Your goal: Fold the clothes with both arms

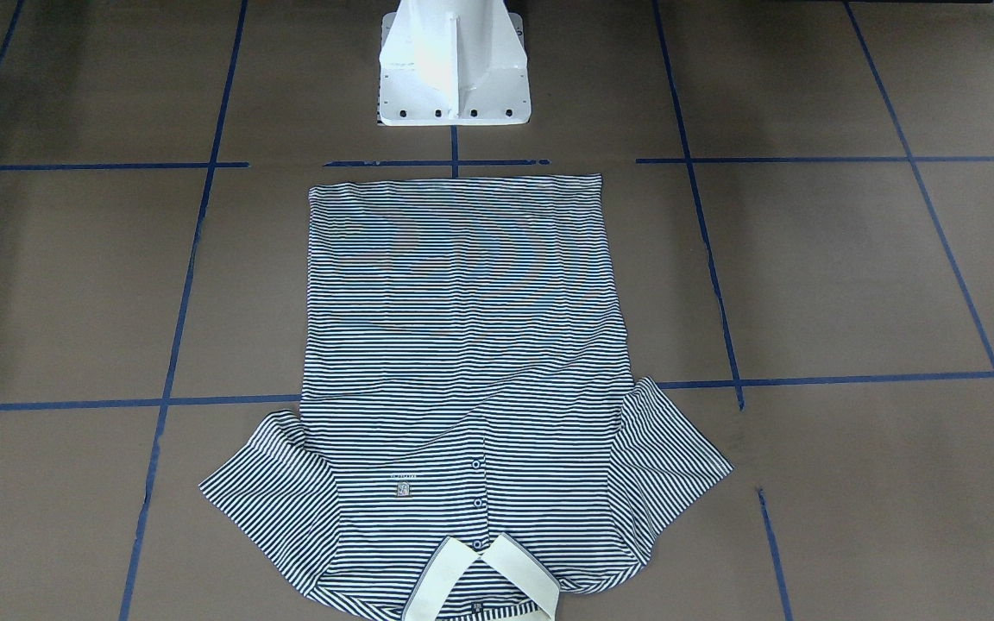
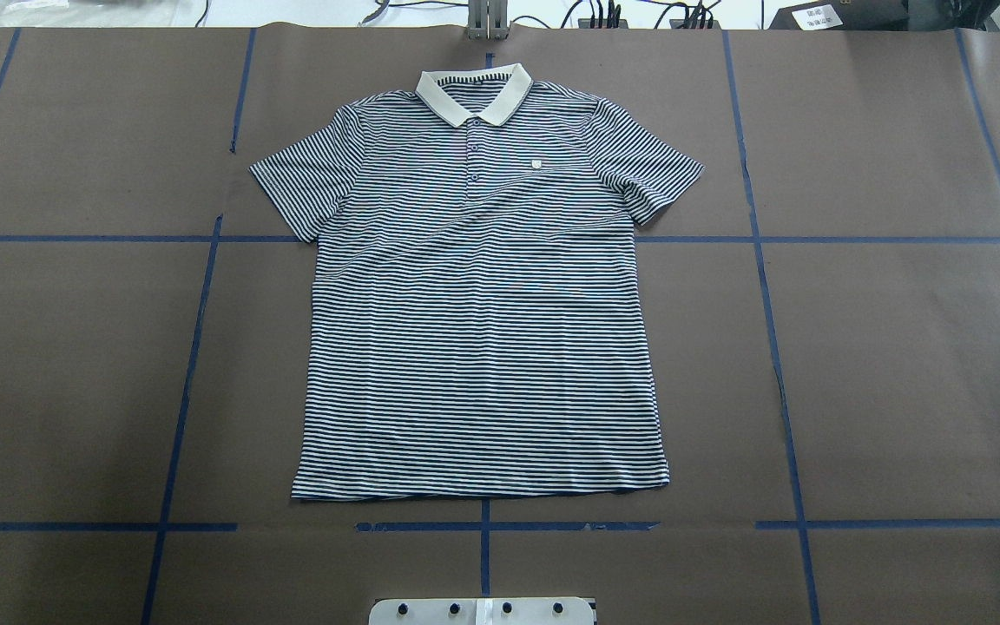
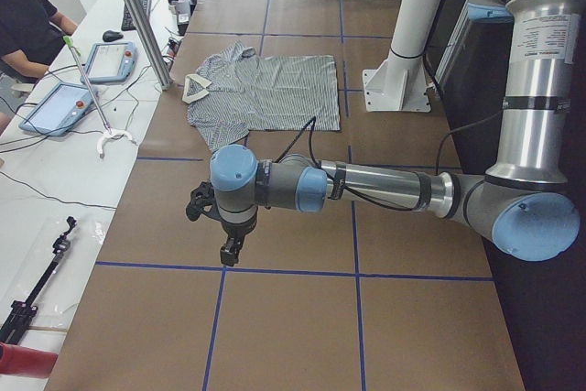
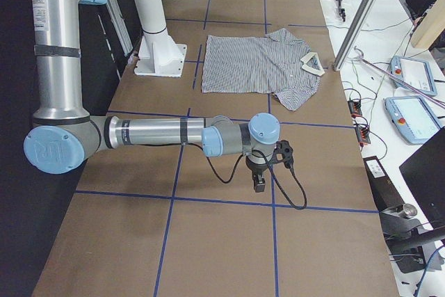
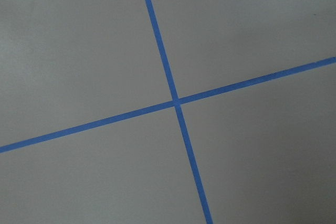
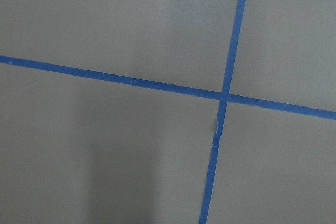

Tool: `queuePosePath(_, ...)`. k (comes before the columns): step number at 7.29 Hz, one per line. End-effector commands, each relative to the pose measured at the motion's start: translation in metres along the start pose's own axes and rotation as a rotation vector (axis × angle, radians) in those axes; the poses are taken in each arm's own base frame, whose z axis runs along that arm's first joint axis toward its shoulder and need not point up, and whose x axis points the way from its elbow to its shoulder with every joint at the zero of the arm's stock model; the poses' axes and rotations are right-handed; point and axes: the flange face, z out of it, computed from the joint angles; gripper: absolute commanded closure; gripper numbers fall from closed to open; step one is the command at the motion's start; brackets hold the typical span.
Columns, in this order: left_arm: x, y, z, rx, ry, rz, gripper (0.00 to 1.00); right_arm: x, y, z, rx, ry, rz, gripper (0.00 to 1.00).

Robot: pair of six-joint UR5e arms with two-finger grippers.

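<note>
The short-sleeved polo shirt with fine navy-and-white stripes and a cream collar (image 2: 483, 295) lies flat, front up, in the middle of the brown counter (image 2: 899, 365) gridded with blue tape lines (image 2: 899, 239). Its hem is near the white flared pedestal base (image 1: 454, 69) and its collar is at the far edge. The grey metal left arm (image 3: 375, 188) and right arm (image 4: 160, 133) reach over bare counter well apart from the shirt on either side, and how far the black left gripper (image 3: 229, 251) or right gripper (image 4: 259, 186) is open cannot be told. Beyond the far edge a white bench (image 3: 55, 171) carries two blue-framed tablets (image 3: 57, 107) near a seated person (image 3: 23, 16).
</note>
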Motion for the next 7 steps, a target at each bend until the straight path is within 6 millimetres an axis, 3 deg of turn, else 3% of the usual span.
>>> queuePosePath(1, 0.002, 0.003, -0.002, 0.006, -0.015, 0.022, 0.0, -0.003, -0.002, -0.002, 0.003, -0.006, 0.003, 0.0)
queuePosePath(5, 0.01, 0.001, -0.003, 0.013, -0.007, 0.032, 0.0, 0.0, 0.001, 0.005, -0.004, -0.005, -0.001, 0.0)
queuePosePath(6, 0.016, -0.001, -0.001, 0.022, 0.057, 0.031, 0.0, -0.013, -0.007, 0.008, 0.012, -0.01, -0.041, 0.0)
queuePosePath(7, 0.02, -0.001, 0.001, 0.019, 0.082, 0.03, 0.0, -0.046, -0.026, 0.018, 0.023, -0.02, -0.096, 0.0)
